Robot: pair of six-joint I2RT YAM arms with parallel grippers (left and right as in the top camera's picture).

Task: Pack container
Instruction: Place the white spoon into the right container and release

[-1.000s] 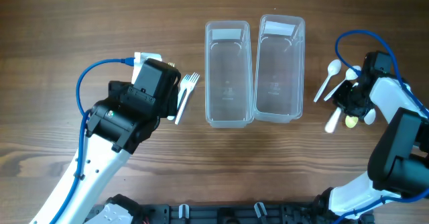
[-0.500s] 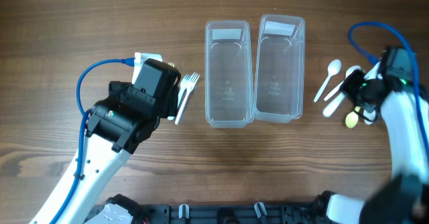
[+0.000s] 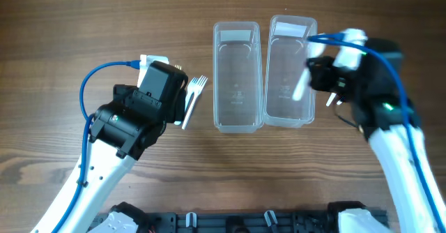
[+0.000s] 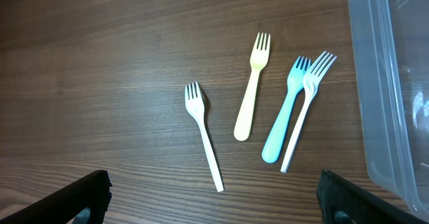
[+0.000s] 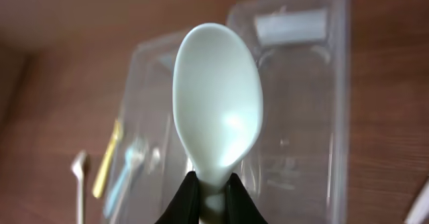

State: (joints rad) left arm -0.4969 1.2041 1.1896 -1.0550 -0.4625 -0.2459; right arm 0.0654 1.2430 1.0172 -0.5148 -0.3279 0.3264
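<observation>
Right gripper (image 5: 209, 198) has the pale plastic spoon (image 5: 218, 110) pinched tight at the neck, bowl poking out ahead. It's light, stiff and slick, so I'd say the thin handle is the spot to grip. The arm reaches in over the right container (image 3: 282, 58). Left gripper (image 4: 211, 197) hangs wide open and empty above the forks (image 4: 251, 90) on the left.

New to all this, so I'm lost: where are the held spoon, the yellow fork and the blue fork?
spoon (image 5: 218, 123), right wrist view, on its bowl.
yellow fork (image 4: 249, 96), left wrist view, mid-handle.
blue fork (image 4: 283, 117), left wrist view, mid-handle.
</observation>
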